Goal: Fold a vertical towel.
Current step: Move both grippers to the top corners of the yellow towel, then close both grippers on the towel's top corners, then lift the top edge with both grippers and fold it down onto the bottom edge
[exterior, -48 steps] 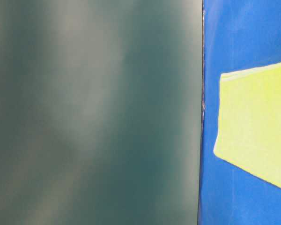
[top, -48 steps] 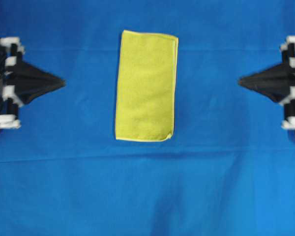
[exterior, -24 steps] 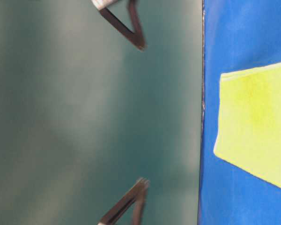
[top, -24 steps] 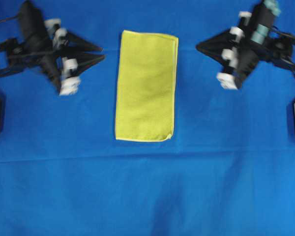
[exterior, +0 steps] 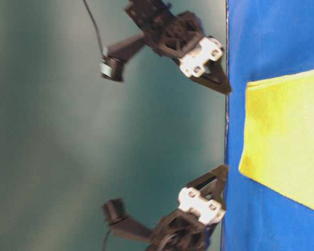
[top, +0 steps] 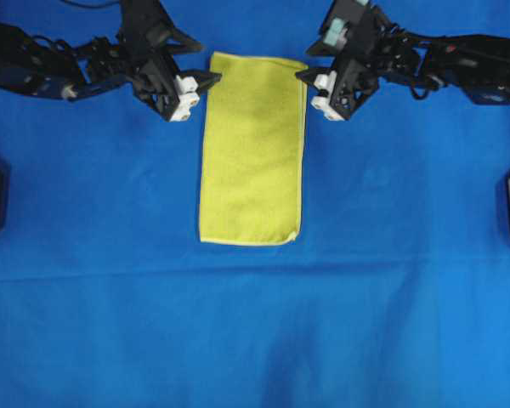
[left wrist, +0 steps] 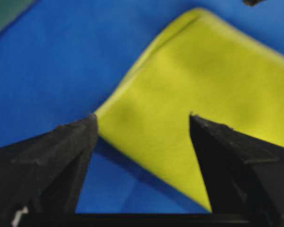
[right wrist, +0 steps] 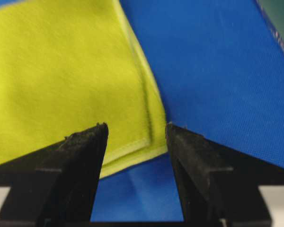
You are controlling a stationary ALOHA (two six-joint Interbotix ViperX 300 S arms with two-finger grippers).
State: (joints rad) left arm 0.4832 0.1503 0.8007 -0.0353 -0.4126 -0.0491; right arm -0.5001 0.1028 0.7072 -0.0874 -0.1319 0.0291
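Approach step, by my reading: from overhead the towel (top: 253,149) lies flat and long on the blue cloth (top: 255,331), short hem at twelve o'clock, and my two claws flank that far end, left gripper (top: 206,82) at its ten o'clock corner, right gripper (top: 305,78) at its two o'clock corner, neither one holding anything. Table-level view, turned on its side: both claws hover over the far edge of the blue cloth, tips pointing at the towel's (exterior: 288,151) short hem, jaws spread, nothing between them. Left wrist camera: my left fingers (left wrist: 57,156) stand wide apart and empty, the towel's (left wrist: 189,99) corner sits right at the tip of the left-hand one. Right wrist camera: right fingers (right wrist: 80,156) likewise parted and bare, straddling the hemmed corner of the towel (right wrist: 61,75). Next, I judge, both claws must drop onto those corners together, pinch the hem, then carry it toward six o'clock.
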